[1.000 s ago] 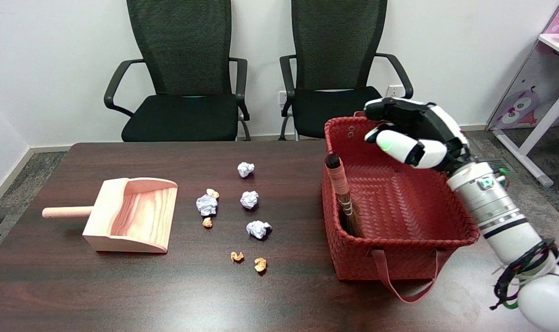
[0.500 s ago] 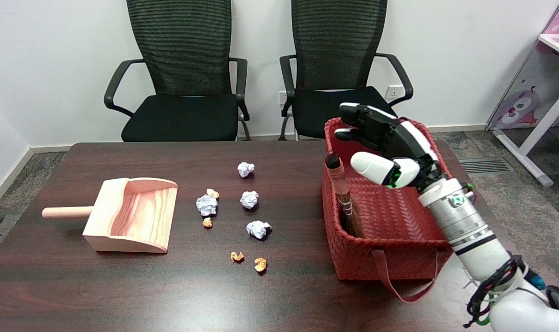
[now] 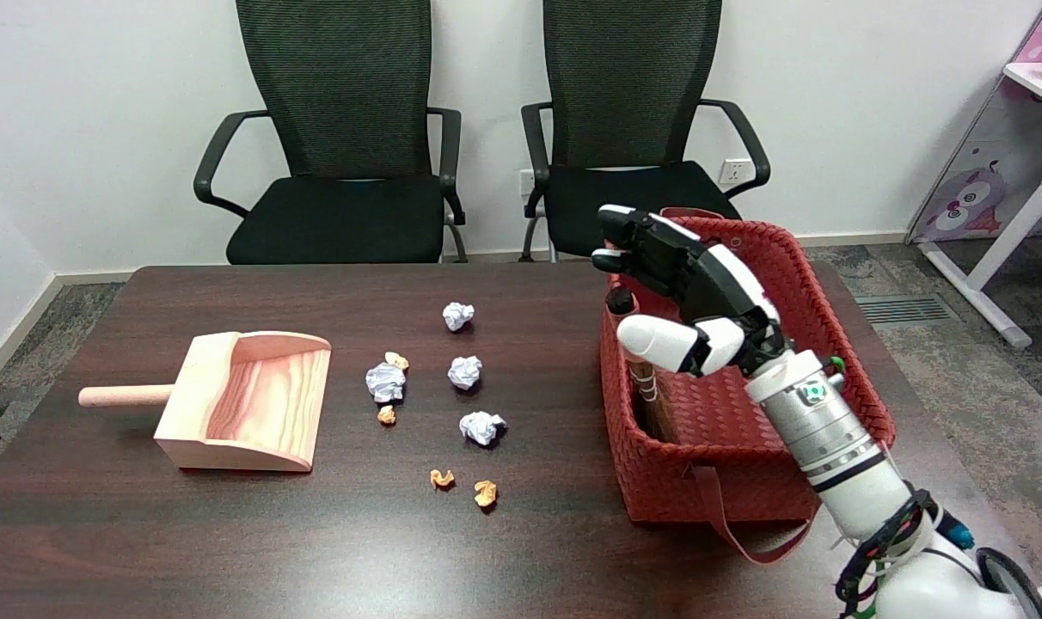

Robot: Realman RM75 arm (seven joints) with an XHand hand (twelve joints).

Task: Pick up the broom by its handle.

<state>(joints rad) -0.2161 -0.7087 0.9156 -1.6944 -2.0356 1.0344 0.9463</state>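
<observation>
The right hand (image 3: 689,297) hangs over the left part of the red woven basket (image 3: 830,344), palm turned toward the picture's left, fingers (image 3: 633,232) stretched forward and apart and the thumb (image 3: 663,342) jutting out lower down; it holds nothing, and its fingers have not closed on anything. The broom (image 3: 646,383) stands inside the basket, leaning against its left wall, and the hand covers most of the handle: only the dark knob at the top, just under the fingers, and a stretch of wrapped stem below the thumb show. Whether the hand touches the handle cannot be told from this view. The basket sits on the right side of the dark wooden table (image 3: 229,533), with a strap handle (image 3: 744,537) drooping from its near wall onto the tabletop. Left of the basket, near the table's middle, lie four white crumpled paper balls (image 3: 465,372) and several small orange scraps (image 3: 485,493), two of the scraps against the leftmost ball and the rest scattered apart. Farther left rests a pale wooden dustpan (image 3: 246,402), its mouth facing the right and its round handle pointing to the left. Behind the table stand two black mesh office chairs (image 3: 340,129) against a white wall.
</observation>
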